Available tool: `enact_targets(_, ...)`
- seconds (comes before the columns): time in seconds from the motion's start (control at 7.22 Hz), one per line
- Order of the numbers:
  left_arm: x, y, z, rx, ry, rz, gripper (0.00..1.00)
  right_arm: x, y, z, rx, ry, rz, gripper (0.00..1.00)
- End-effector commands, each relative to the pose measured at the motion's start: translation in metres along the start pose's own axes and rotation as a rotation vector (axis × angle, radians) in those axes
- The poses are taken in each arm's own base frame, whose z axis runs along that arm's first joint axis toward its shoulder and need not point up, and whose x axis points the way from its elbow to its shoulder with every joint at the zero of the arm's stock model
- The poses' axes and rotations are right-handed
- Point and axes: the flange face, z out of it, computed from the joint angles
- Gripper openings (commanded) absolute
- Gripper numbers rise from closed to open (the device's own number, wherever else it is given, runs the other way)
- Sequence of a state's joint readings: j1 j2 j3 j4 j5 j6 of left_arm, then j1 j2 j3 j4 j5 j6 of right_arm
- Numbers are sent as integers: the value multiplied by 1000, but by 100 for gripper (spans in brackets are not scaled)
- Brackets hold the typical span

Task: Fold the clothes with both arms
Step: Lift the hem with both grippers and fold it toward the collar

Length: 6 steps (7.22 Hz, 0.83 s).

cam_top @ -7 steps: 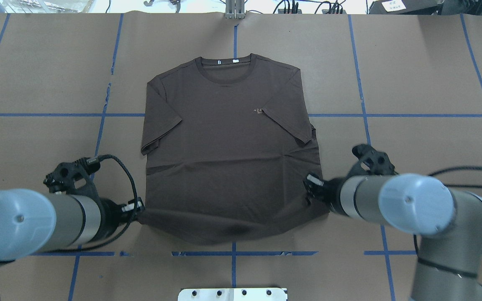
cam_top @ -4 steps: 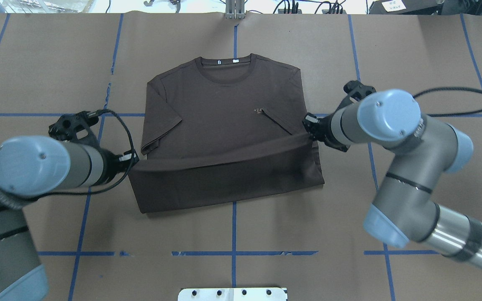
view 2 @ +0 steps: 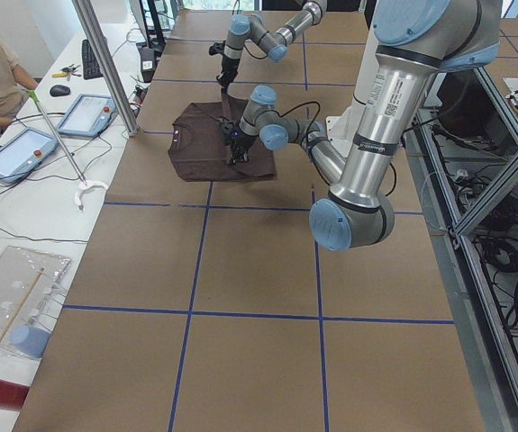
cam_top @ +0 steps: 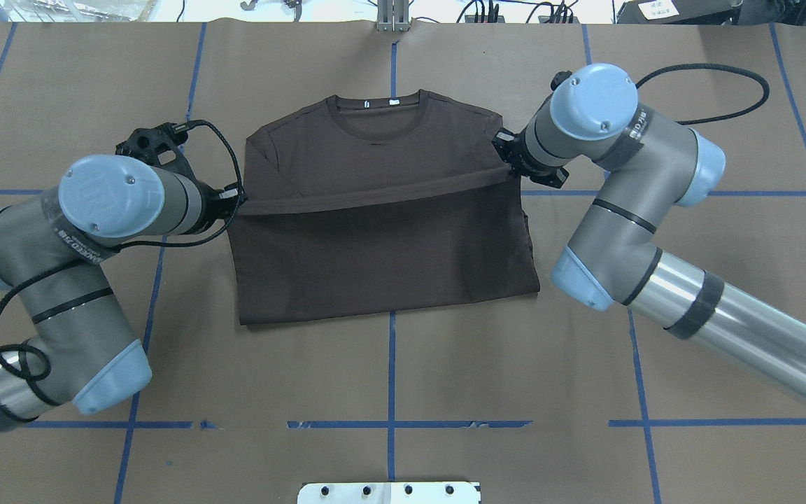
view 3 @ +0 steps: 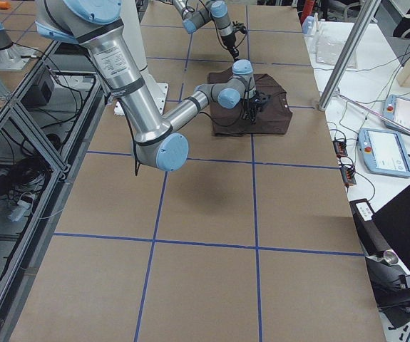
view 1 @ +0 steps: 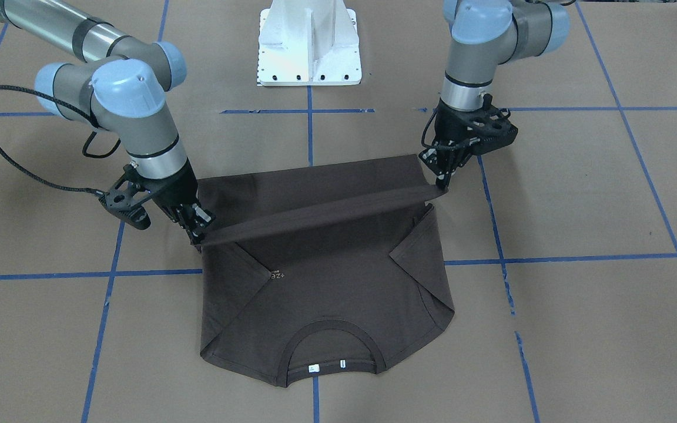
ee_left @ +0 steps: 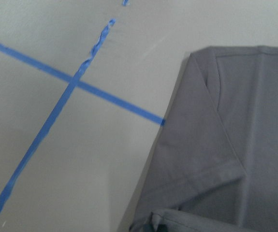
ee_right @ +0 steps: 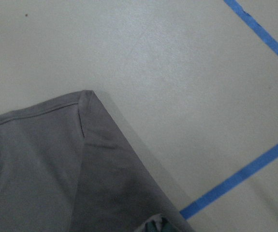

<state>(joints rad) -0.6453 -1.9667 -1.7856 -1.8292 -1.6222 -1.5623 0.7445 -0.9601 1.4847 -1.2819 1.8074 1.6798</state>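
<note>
1. The T-shirt [cam_top: 382, 252] lies near the centre of the paper-covered table [cam_top: 690, 105], with its collar [cam_top: 378, 138] pointing away from the robot.
2. The left gripper [view 1: 443, 183] is clamped on one end of the hem [view 1: 321, 212]. Its fingers are pressed together on the fabric.
3. The right gripper [view 1: 197, 235] is clamped in the same way on the opposite end of the hem.
4. The hem runs taut and straight between the two grippers. It is raised slightly above the layer beneath.
5. The lower half of the T-shirt is doubled over the upper half. The fold edge [cam_top: 389, 313] is the part nearest the robot and rests flat on the table.
6. The raised hem sits across the chest, between the fold edge and the collar.
7. The front-facing view shows the chest lettering [view 1: 278, 275] uncovered, just beyond the hem.
8. The neck tags [view 1: 314, 368] are visible inside the collar.
9. Both sleeves [view 1: 235, 282] lie folded inward on the body.
10. Each wrist view shows a flat shoulder corner of the T-shirt and blue tape lines [ee_left: 56, 125] on the table.
11. The white pedestal base [view 1: 309, 44] stands well apart from the T-shirt.
</note>
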Motion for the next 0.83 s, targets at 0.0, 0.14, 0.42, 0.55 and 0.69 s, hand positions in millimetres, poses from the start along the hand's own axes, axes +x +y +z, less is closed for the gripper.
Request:
enact_targets(0.0,16,-40,13,48,15,49,0,-15,-40,23,33,-14,26,0)
enact_targets(0.14,22,-45,11,54,21,44,0,-16,-44,26,38,-7,32,0)
enact_targets(0.42,41,-50,37,58,28,42,0,-25,-47,33,43,5,34,0)
enact_targets(0.55,36,-60,49,68,44,38,0,-34,-48,35,47,8,36,0)
enact_targets(0.69,34,-62,52,74,42,38,0,-39,-50,34,59,4,33,0)
